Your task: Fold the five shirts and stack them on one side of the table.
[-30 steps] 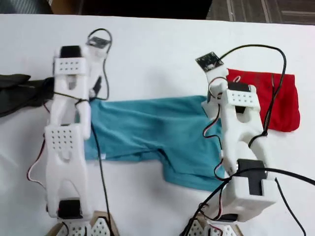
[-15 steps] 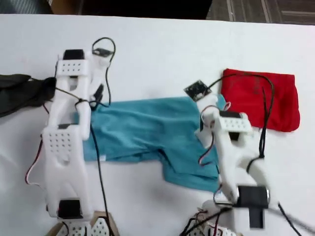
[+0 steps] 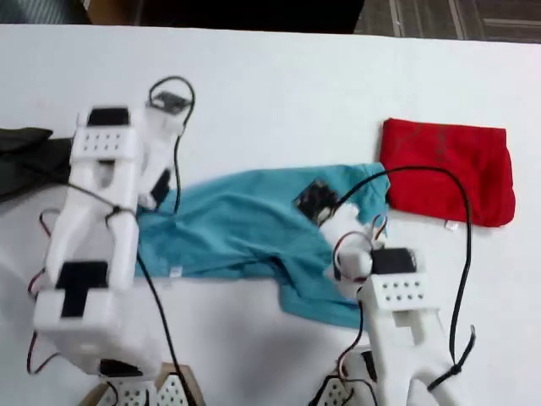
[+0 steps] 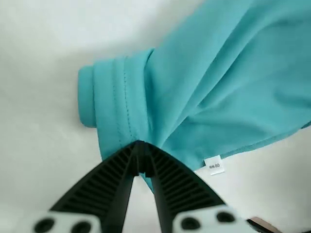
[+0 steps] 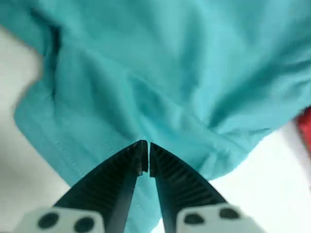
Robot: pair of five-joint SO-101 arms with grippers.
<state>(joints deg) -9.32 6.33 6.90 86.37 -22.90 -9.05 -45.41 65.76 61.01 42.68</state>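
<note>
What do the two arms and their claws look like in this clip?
The left arm and right arm are white plastic shells with grids of small holes, black motor blocks and loose black, red and white cables. The left claw and right claw have black ribbed fingers tapering to a point, on white bases with round holes.

Folded shirt (image 3: 444,173) lies right of spread shirt (image 3: 254,224).
</note>
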